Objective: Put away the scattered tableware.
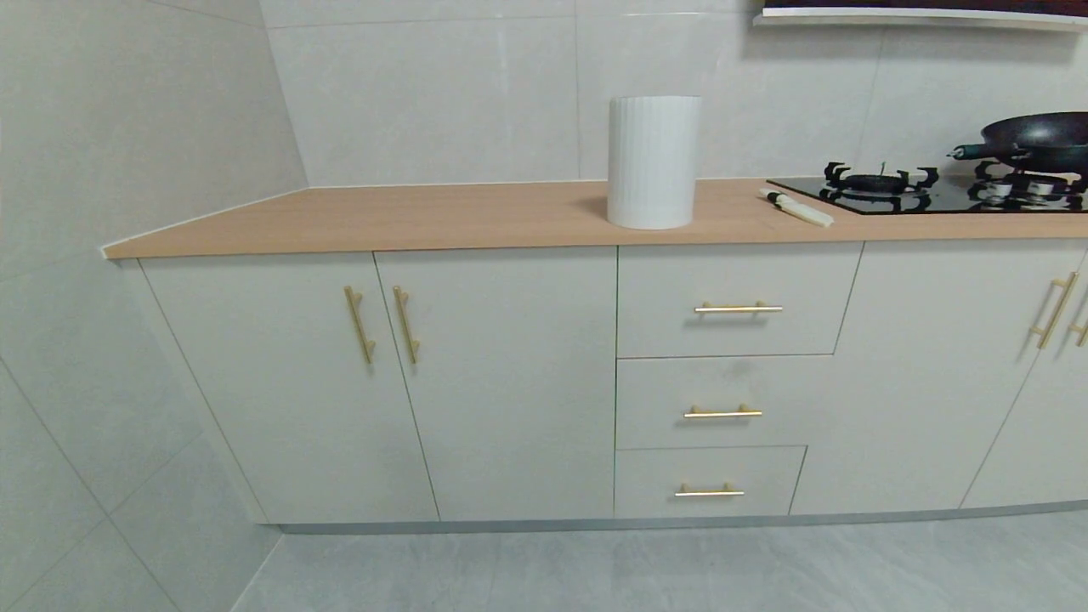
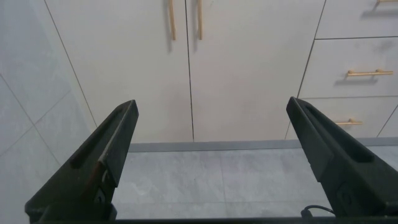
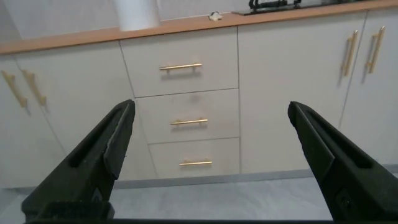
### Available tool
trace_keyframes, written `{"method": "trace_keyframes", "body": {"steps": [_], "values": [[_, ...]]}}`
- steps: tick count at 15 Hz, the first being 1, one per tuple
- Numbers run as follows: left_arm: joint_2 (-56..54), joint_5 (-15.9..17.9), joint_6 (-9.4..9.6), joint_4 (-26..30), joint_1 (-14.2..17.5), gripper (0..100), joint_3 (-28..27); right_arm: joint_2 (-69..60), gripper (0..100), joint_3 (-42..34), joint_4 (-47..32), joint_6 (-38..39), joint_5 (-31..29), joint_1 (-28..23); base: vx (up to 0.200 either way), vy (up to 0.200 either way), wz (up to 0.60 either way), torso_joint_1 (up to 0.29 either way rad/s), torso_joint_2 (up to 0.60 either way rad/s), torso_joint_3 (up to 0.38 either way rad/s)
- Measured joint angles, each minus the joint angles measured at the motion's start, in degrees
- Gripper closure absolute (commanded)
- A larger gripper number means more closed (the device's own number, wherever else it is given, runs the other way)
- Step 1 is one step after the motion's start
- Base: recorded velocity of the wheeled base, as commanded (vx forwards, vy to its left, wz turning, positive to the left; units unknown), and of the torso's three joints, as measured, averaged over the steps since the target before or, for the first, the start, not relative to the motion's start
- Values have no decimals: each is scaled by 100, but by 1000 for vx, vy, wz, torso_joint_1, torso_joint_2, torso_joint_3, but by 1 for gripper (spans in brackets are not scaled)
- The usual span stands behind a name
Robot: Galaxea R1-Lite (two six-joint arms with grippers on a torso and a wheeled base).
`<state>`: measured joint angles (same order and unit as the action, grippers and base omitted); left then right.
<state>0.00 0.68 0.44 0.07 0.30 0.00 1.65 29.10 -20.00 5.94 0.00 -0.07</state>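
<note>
My right fingers (image 3: 102, 155) and left fingers (image 2: 106, 162) are hanging spread wide, gripping nothing, low before the cabinets (image 2: 249, 74). The white utensil (image 1: 796, 207) is lying above them near the desk's (image 1: 425, 217) front edge, between the ribbed white holder (image 1: 654, 161) and the hob (image 1: 935, 197), slanting across that edge. I judge my right arm is sitting nearer.

Matte black all over, left gripper (image 2: 211, 104) and right gripper (image 3: 211, 106) alike. Two long, wedge-shaped fingers (image 2: 102, 162) apiece, broad at the base and narrowing to blunt, squared tips. Flat inner faces, bevelled upper edges, a shallow step along each outer side. Faint brownish scuffing low on one left finger's inner edge. A thin dark cable (image 2: 309, 210) curling by the base of the other.
</note>
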Motion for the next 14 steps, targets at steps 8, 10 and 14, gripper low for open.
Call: {"method": "trace_keyframes", "body": {"steps": [8,10,14], "values": [[0,2,0,2,0,0,0,-172,0,-2321,1664,-483,57,15,0,0,0,0,0,0],[0,0,0,0,0,0,0,-172,0,-2756,1952,-700,199,15,0,0,0,0,0,0],[0,2,0,0,0,0,0,-165,0,-2888,1998,-634,211,15,0,0,0,0,0,0]]}}
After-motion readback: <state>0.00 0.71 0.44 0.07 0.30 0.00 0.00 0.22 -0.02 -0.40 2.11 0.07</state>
